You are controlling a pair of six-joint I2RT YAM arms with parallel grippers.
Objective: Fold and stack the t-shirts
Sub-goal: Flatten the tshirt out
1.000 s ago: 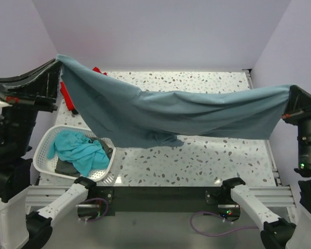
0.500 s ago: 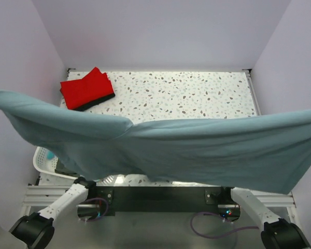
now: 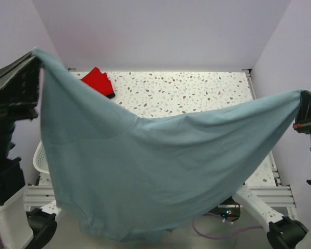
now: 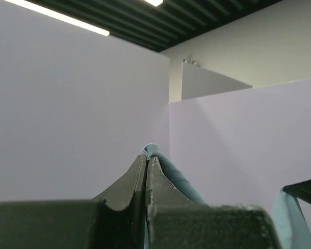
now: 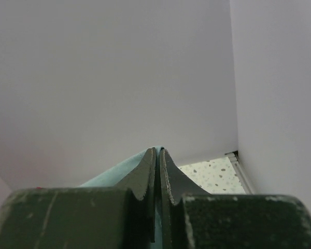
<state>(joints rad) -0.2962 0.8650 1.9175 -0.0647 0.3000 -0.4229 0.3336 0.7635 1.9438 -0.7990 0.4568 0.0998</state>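
Note:
The large slate grey-blue t-shirt hangs spread in the air between my two grippers and sags low in the middle. High on the left, my left gripper is shut on one corner. My right gripper is shut on the opposite corner at the right. In the left wrist view the left gripper pinches a cloth edge that pokes out at the tips. In the right wrist view the right gripper clamps the cloth. A folded red t-shirt lies at the table's back left on a black one.
The white lattice basket peeks out behind the hanging shirt at the left. The speckled table shows at the back, and its near half is hidden by the cloth. Lilac walls close in on the back and both sides.
The shirt, first stretched taut across the table, swung up toward the camera. It now hangs lower and wider, hiding the basket and the near table. Both grips are unchanged.

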